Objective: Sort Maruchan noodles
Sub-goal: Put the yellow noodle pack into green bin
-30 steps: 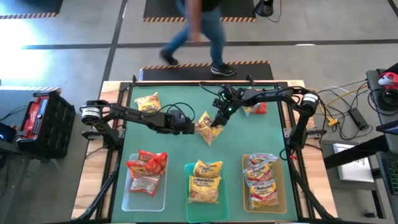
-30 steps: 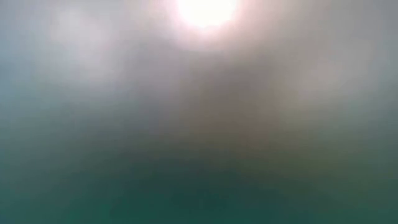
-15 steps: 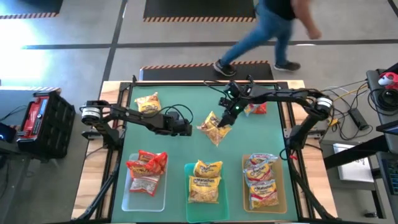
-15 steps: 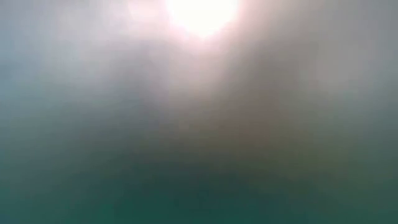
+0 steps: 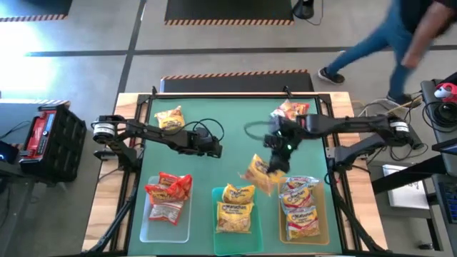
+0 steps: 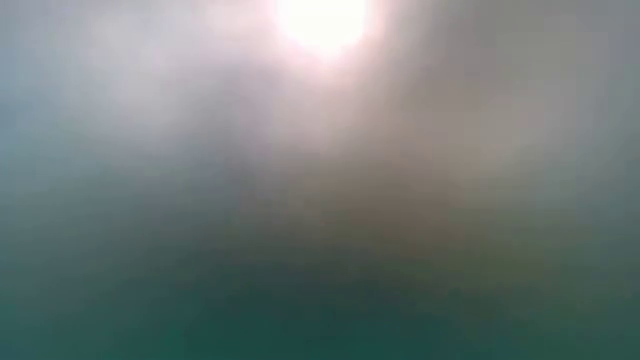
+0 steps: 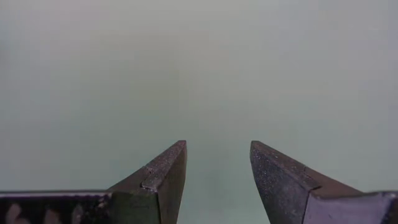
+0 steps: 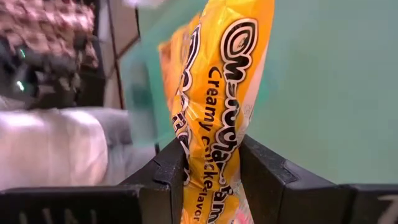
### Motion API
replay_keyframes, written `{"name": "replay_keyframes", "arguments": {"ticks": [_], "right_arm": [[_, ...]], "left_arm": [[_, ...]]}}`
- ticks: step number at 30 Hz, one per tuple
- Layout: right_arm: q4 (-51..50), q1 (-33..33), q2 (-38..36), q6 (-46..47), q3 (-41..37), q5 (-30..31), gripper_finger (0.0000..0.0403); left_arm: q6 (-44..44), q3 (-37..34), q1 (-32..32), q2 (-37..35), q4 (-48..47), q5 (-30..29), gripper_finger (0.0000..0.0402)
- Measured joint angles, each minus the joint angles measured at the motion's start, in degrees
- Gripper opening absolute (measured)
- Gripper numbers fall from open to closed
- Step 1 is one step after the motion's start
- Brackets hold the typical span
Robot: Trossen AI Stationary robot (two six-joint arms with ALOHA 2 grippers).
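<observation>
One yellow packet pinched in right claw

From overhead I see three trays along the table's near edge: the left tray, the middle tray and the right tray, each with noodle packets in it. One packet hangs between the middle and right trays. Another packet lies far left, and two far right.
</observation>
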Motion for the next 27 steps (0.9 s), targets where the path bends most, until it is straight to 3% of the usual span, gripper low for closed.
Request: {"name": "replay_keyframes", "arguments": {"ticks": [5, 11, 21, 27], "right_arm": [[-2.7, 9.5, -3.8, 7.2, 0.0, 8.2, 0.0115], [6.4, 20.0, -2.6, 9.8, 0.0, 15.0, 0.0115], [23.5, 26.7, 8.3, 4.4, 0.0, 15.0, 0.0116], [33.5, 26.6, 13.8, 2.9, 0.0, 7.8, 0.0116]], "left_arm": [[4.1, 1.4, -0.3, 0.0, 0.7, 0.0, 0.0162], [7.6, 3.2, -0.4, 0.0, 1.1, 0.5, 0.0162], [10.3, 6.2, -1.4, -0.1, 1.0, 2.6, 0.0162], [10.2, 6.7, -2.9, -0.3, 0.7, 3.5, 0.0162]]}}
